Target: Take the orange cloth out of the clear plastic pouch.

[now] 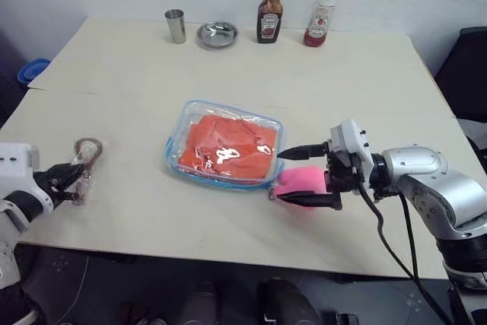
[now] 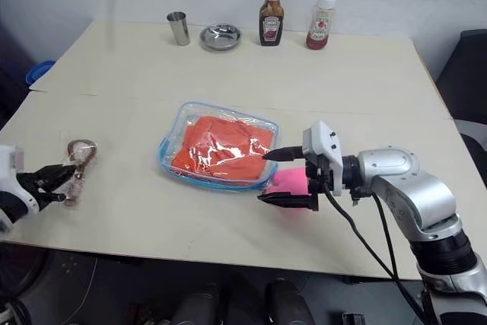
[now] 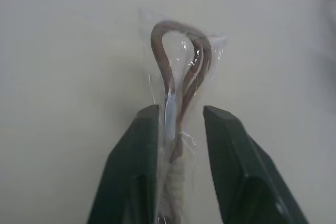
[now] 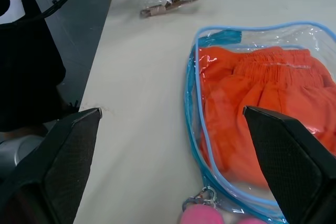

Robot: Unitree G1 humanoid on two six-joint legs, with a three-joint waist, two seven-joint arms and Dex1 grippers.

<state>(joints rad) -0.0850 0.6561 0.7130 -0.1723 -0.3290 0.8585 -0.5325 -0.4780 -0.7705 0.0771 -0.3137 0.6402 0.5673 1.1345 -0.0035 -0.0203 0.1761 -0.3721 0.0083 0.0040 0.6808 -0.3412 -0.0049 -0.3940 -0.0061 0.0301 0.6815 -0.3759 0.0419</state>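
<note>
The clear plastic pouch (image 1: 173,159) with blue trim lies flat mid-table, and the orange cloth (image 1: 228,146) is folded inside it. Its pink pom-pom (image 1: 298,180) rests on the table at the pouch's right corner. My right gripper (image 1: 301,176) is open wide and points left, one finger on each side of the pom-pom. In the right wrist view the pouch (image 4: 192,103), the cloth (image 4: 262,108) and the pom-pom (image 4: 202,214) lie between its spread fingers. At the table's left edge my left gripper (image 1: 76,183) is only slightly open, with a small clear packet (image 3: 181,56) holding a brown loop between its fingers.
A steel cup (image 1: 176,26), a metal dish (image 1: 218,33), a dark sauce bottle (image 1: 270,7) and a red sauce bottle (image 1: 320,18) stand along the far edge. A blue object (image 1: 32,70) sits beyond the left edge, and a black chair (image 1: 466,66) is on the right.
</note>
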